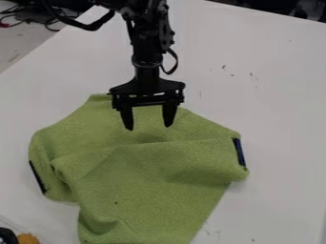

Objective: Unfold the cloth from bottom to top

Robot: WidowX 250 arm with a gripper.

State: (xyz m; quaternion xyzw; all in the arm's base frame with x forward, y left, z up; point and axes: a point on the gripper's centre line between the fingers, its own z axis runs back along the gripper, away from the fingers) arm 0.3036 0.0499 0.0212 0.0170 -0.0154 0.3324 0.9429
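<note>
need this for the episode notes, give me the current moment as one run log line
gripper: open, over upper part of cloth | green cloth: on white table, creased, partly folded | unfolding: not finished

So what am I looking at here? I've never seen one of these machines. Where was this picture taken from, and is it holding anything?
The black machine coming in from the top is a robot arm. At its lower end is the gripper, a simple hand with two fingers. A fixed camera looks down at a slant on a white table.

On the table lies a green cloth, rumpled and partly folded over, with a dark blue patch at its right edge in the picture. The fingers are spread apart over the cloth's upper part, with nothing pinched between them. Whether they touch the fabric, I can't tell.
</note>
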